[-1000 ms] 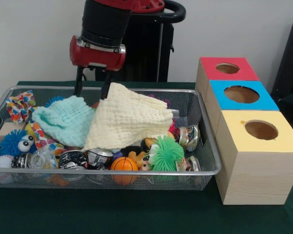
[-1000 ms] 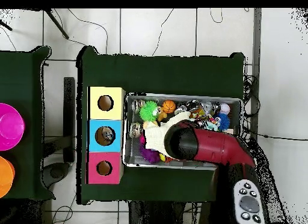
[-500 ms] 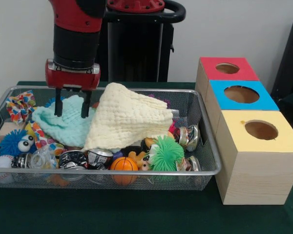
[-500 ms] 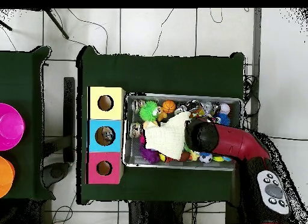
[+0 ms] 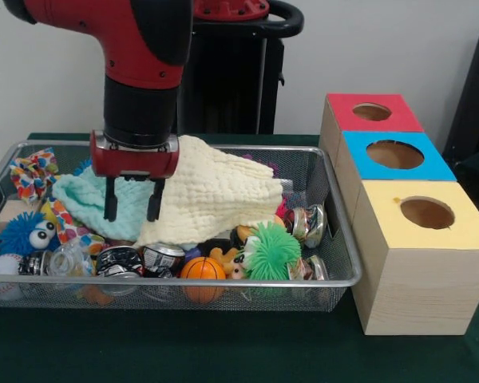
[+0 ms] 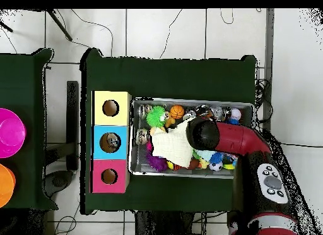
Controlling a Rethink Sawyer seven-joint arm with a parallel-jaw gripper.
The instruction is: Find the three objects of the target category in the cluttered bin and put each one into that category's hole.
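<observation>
While the yellow cloth point(image 5: 211, 191) is burying much of the bin point(image 5: 335, 263), I am seeing my pincer point(image 5: 132, 212) hanging wide, gripping nothing.

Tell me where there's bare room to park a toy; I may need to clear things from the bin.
The bin is packed edge to edge with toys and two cloths. Bare green table runs along the bin's front and before the boxes. The overhead view shows a wider bare stretch on that same side. The gripper hangs over the cloths.
</observation>
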